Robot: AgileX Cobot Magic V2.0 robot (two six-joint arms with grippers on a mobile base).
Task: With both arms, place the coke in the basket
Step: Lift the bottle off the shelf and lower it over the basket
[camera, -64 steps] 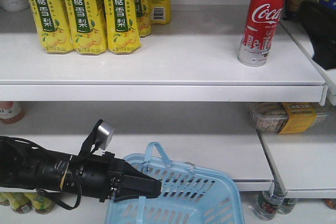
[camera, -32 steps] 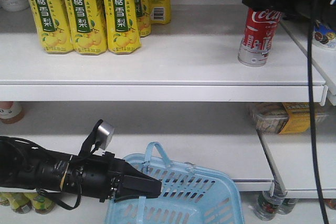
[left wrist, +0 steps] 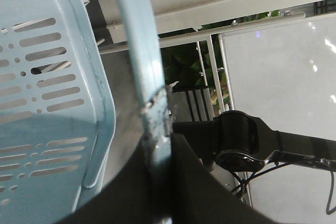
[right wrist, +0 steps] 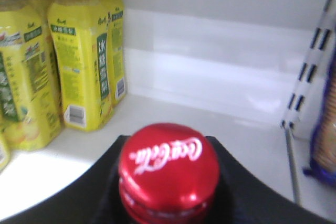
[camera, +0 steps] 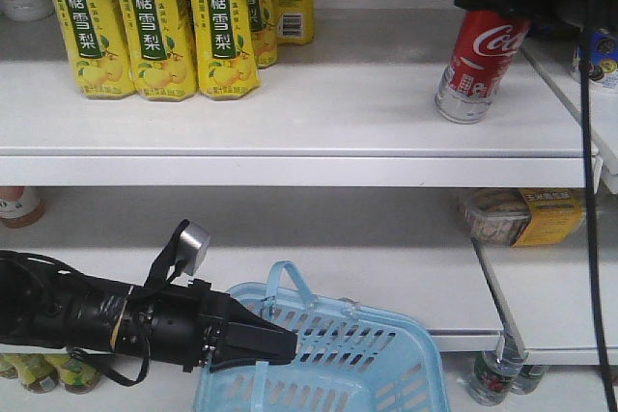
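The coke [camera: 475, 67] is a red bottle with white script on the upper shelf at the right, leaning with its top to the right. My right gripper [camera: 499, 9] comes in nearly level around its top and hides the neck. In the right wrist view the red cap [right wrist: 168, 167] sits tight between the two black fingers [right wrist: 97, 190], so the right gripper [right wrist: 168, 187] is shut on it. Below, my left gripper [camera: 282, 344] is shut on the handle [left wrist: 140, 51] of the light blue basket [camera: 386, 359], held in front of the lower shelf. The left gripper [left wrist: 160, 182] pinches the handle strap beside the basket [left wrist: 47, 103].
Yellow pear-drink bottles [camera: 154, 26] stand at the upper shelf's left, also the yellow bottles [right wrist: 79, 77] in the right wrist view. A black cable [camera: 587, 190] hangs down the right side. A wrapped food pack [camera: 521, 214] lies on the lower right shelf. The upper shelf's front edge [camera: 290, 169] is higher up than the basket.
The right arm came in from the right to the coke and closed on its top; the bottle, upright before, now leans. The left arm and basket have not moved.
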